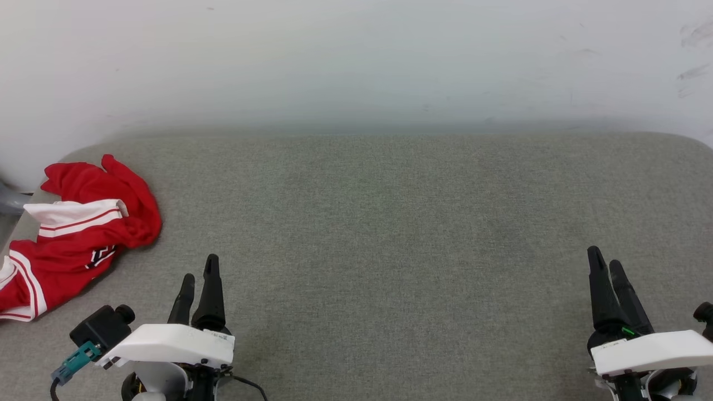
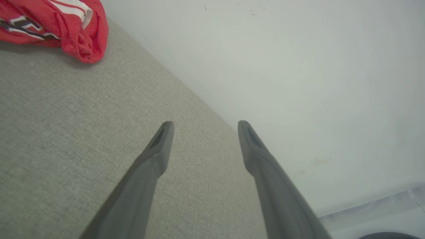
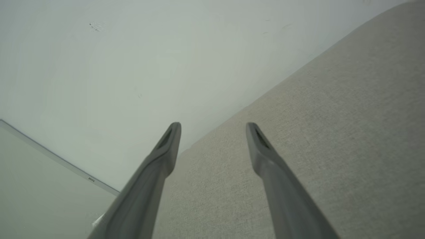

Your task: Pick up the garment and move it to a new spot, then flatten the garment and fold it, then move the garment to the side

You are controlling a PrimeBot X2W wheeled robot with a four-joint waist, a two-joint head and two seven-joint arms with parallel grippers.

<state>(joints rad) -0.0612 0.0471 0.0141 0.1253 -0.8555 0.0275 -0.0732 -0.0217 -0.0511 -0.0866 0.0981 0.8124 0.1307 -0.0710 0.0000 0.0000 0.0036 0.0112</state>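
Observation:
The garment [image 1: 78, 234], a red T-shirt with white sleeves and striped trim, lies crumpled at the far left of the grey fabric surface [image 1: 390, 223]. In the left wrist view the garment [image 2: 59, 26] sits at the top left corner, well away from the fingers. My left gripper [image 1: 199, 273] stands open at the lower left, to the right of the garment and apart from it, with nothing between its fingers [image 2: 159, 146]. My right gripper [image 1: 606, 262] is open at the lower right, far from the garment, also holding nothing.
A pale wall [image 1: 356, 61] rises directly behind the surface's far edge. The surface has rounded far corners; its left edge runs just beside the garment. A grey object [image 1: 10, 201] pokes in at the far left edge of the head view.

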